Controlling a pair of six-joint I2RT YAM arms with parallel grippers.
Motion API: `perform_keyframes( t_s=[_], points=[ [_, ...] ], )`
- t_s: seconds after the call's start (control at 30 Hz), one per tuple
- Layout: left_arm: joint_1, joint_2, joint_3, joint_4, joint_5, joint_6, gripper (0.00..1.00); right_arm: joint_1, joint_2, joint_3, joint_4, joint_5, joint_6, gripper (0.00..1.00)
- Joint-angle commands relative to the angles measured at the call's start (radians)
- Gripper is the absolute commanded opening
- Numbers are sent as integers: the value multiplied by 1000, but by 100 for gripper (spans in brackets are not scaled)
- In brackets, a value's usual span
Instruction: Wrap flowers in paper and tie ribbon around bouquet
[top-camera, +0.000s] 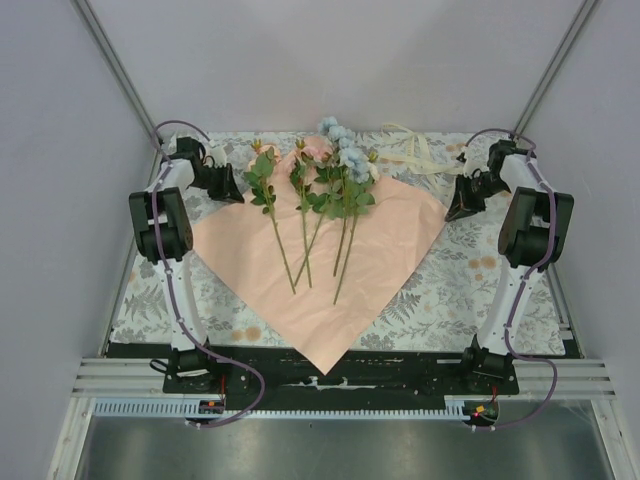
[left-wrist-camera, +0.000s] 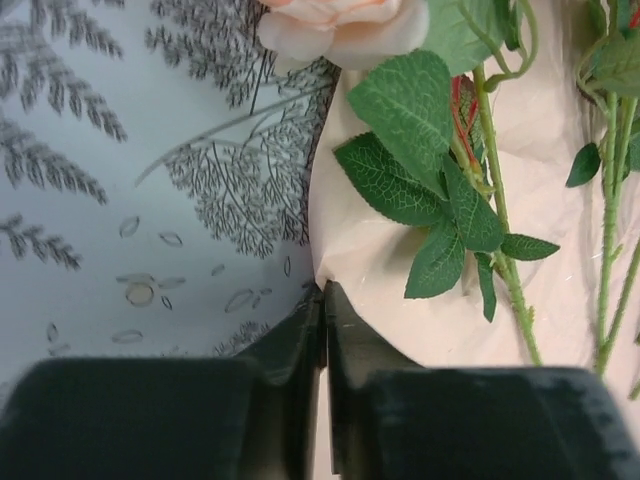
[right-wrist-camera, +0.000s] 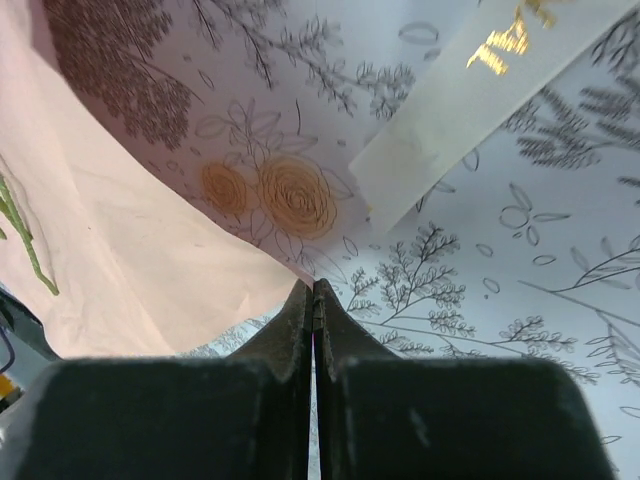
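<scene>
on the fern-printed tablecloth (top-camera: 450, 290), left gripper (left-wrist-camera: 322, 290) is clamped on the upper-left edge of a thin salmon-pink paper sheet (top-camera: 330, 270); right gripper (right-wrist-camera: 313, 285) clamps its right corner. artificial rose and blue-blossom stems (top-camera: 350, 160) lie across it, cream ribbon (right-wrist-camera: 470, 110) beyond.

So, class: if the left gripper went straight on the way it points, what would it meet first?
The paper, its edge pinched in the left gripper's tips; beyond, probably the peach rose, depth unclear.

A robot lab cell: blank white walls (top-camera: 340, 70), aluminium frame rails (top-camera: 120, 378).
</scene>
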Motion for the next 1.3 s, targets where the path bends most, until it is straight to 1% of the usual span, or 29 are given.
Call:
perform_keyframes(
  t_s=[0.0, 0.03, 0.1, 0.13, 0.17, 0.2, 0.23, 0.27, 0.33, 0.4, 0.43, 0.47, 0.5, 0.53, 0.57, 0.6, 0.67, 0.7, 0.73, 0.83, 0.93, 1.0, 1.13, 1.2, 1.27],
  points=[
    [-7, 36, 72, 32, -58, -6, 32, -6, 22, 99, -3, -57, -8, 4],
    [-3, 10, 69, 23, -63, 8, 41, -6, 13, 108, -34, -74, -41, 23],
    [20, -103, 39, 23, -95, 45, 56, -14, -41, 91, -75, -85, -93, 55],
    [35, -164, 13, 24, -94, 74, 62, -20, -83, 76, -86, -85, -124, 66],
    [52, -253, -18, 27, -92, 116, 75, -26, -131, 61, -100, -88, -162, 75],
    [58, -324, -55, 17, -92, 178, 80, -26, -174, 45, -109, -88, -211, 80],
    [57, -406, -107, -8, -101, 271, 83, -28, -226, 26, -118, -89, -253, 85],
    [49, -489, -169, -19, -107, 349, 88, -25, -281, -1, -126, -103, -271, 88],
    [19, -635, -304, -84, -63, 513, 88, -8, -346, -34, -167, -170, -304, 86],
    [-90, -804, -487, -135, -101, 646, 88, 47, -397, -96, -204, -233, -314, 81],
    [-177, -879, -603, -137, -121, 707, 89, 78, -423, -144, -203, -256, -311, 78],
    [-242, -968, -700, -128, -132, 758, 89, 105, -438, -186, -201, -288, -304, 75],
    [-323, -1042, -822, -90, -150, 781, 89, 141, -452, -235, -189, -313, -290, 73],
    [-399, -1118, -901, -47, -176, 784, 88, 176, -458, -287, -178, -332, -272, 70],
    [-499, -1175, -973, -36, -196, 801, 88, 202, -457, -320, -165, -355, -256, 67],
    [-606, -1230, -1038, -16, -222, 812, 87, 214, -449, -353, -154, -381, -247, 66],
    [-806, -1321, -1139, 71, -294, 795, 86, 283, -432, -407, -112, -407, -207, 65],
    [-880, -1359, -1173, 116, -323, 781, 86, 300, -420, -424, -96, -416, -197, 64],
    [-956, -1370, -1204, 142, -350, 757, 86, 313, -409, -438, -79, -425, -187, 64],
    [-1139, -1364, -1265, 197, -408, 686, 87, 331, -380, -455, -31, -421, -157, 63],
    [-1299, -1357, -1349, 314, -540, 648, 87, 333, -365, -446, -20, -410, -150, 63],
    [-1368, -1354, -1405, 421, -606, 623, 87, 333, -365, -446, -13, -396, -149, 63],
    [-1487, -1288, -1439, 516, -707, 589, 84, 340, -345, -441, 20, -393, -120, 62],
    [-1521, -1259, -1440, 559, -739, 580, 83, 351, -328, -436, 40, -393, -97, 61],
    [-1546, -1233, -1448, 602, -767, 572, 79, 362, -317, -444, 64, -384, -75, 60]
  ],
)
